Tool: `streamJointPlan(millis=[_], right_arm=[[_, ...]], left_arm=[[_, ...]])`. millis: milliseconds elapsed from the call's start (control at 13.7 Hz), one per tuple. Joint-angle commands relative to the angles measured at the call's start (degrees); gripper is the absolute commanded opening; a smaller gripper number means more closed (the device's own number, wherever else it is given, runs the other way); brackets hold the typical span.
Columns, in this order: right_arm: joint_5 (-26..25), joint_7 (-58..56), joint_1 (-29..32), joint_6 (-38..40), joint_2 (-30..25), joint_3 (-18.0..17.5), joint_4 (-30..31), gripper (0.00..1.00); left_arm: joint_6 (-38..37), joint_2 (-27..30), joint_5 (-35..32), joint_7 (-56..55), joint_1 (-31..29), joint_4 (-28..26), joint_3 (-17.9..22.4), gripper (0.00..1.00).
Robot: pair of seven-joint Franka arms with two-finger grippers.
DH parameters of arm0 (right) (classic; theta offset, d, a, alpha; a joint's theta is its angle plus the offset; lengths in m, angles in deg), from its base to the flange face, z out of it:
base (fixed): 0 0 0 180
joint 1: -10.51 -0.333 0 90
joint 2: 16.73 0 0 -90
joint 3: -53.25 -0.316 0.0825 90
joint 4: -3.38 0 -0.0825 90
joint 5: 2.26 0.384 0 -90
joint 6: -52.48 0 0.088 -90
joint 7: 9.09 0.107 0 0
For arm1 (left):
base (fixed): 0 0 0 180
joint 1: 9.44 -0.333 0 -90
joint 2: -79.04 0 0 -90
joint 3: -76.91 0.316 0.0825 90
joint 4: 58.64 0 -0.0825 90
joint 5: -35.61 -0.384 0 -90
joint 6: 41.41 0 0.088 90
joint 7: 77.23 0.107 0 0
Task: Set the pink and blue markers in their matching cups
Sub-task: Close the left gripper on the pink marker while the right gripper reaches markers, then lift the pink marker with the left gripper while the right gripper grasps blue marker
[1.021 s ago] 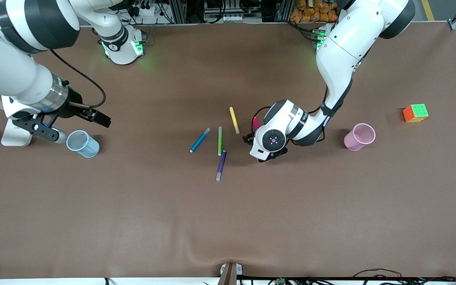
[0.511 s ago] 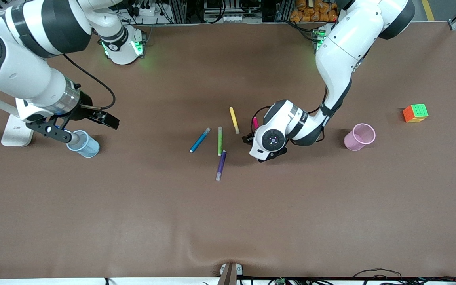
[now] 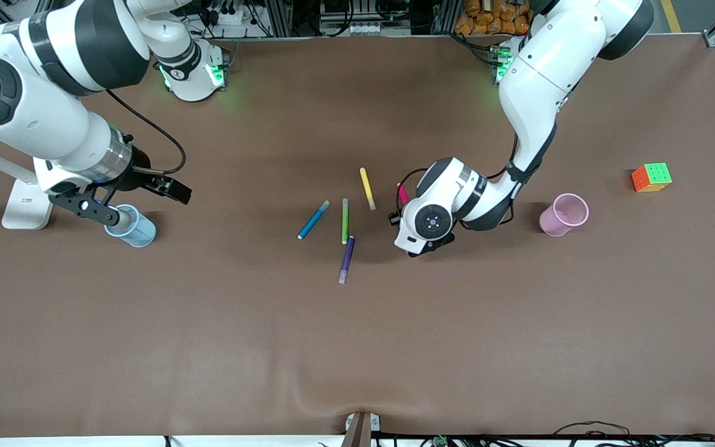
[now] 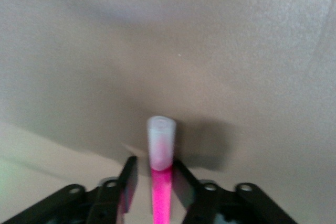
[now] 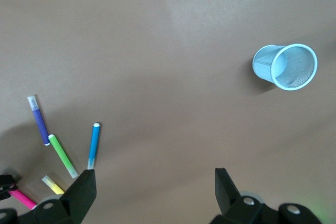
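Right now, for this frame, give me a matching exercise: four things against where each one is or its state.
Things:
1. pink marker
2. blue marker
3. blue cup
4. right gripper

Places or states:
A. open, up in the air near the blue cup
B. lying on the table beside the green marker
C. between the left gripper's fingers
D. standing toward the right arm's end of the table

Pairs: 1-C, 2-B, 3-D, 4-A
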Motion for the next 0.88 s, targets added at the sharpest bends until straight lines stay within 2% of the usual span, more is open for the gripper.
streamJointPlan(millis=[0,219,365,657,802], right_arm=[[-0.55,1.23,-1.15,-4.73,0.02,0.19,3.18,1.00],[-0.55,1.23,-3.35,-10.62,1.43,0.19,5.99,1.00],[-0.46,1.23,-4.93,-11.43,3.27,0.19,6.26,1.00],[-0.46,1.32,-8.01,-12.13,6.61,0.19,6.70,1.00],[-0.46,2.28,-9.15,-13.97,8.20,0.19,6.79,1.00]], left_arm=[[1.97,-0.94,-1.40,-1.01,0.51,0.74,0.36,0.00],[1.97,-0.94,-1.39,-1.27,0.60,0.82,0.36,0.00],[1.71,-0.33,-1.48,-1.45,0.34,0.82,0.36,0.00],[-2.49,6.69,-1.31,-3.38,-0.54,0.82,0.36,0.00],[-6.53,10.03,-1.22,-2.59,-2.99,0.74,0.18,0.00]])
